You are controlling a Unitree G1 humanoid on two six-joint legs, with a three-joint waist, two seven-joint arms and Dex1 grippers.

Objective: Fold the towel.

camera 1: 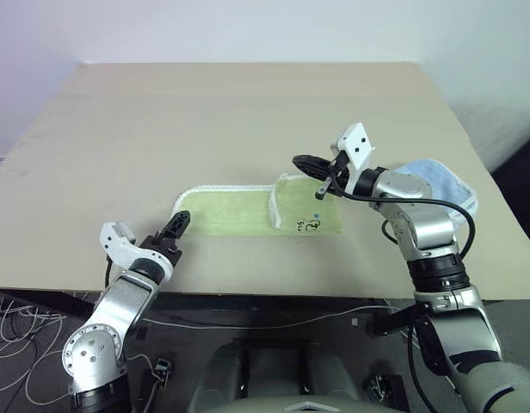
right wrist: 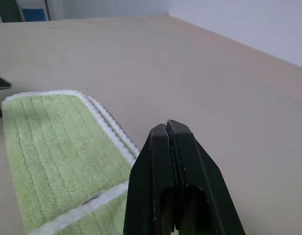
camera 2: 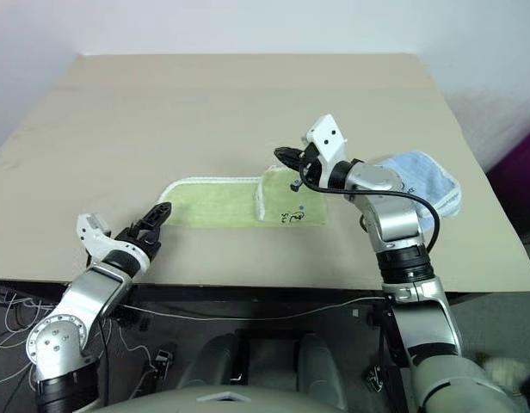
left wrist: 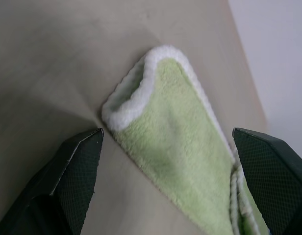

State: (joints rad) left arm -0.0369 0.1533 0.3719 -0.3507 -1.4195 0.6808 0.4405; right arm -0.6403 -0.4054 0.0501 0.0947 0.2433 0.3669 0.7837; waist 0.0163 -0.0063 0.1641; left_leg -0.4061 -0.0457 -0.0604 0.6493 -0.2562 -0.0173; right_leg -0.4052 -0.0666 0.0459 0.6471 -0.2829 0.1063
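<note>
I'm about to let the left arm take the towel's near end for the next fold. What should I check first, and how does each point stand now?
1. Left tool open: ok, fingers spread wide.
2. Left tool lined up with the end of the light yellow-green terry towel: ok, the white-edged end lies between its fingers in the left wrist view.
3. Left tool holding the towel: not ok, not yet closed on it.
4. Right tool free of the towel: ok, shut and empty above it.
5. Towel partly folded: ok, one end lies doubled over.
6. Light blue towel kept apart: ok, it lies behind the right arm.

- Beige rectangular tabletop [camera 1: 205, 120]: bare beyond and to the left of the light yellow-green terry towel [camera 1: 235, 212].
- Folded light blue towel [camera 1: 446, 182]: occupies the right edge, behind the right arm.
</note>
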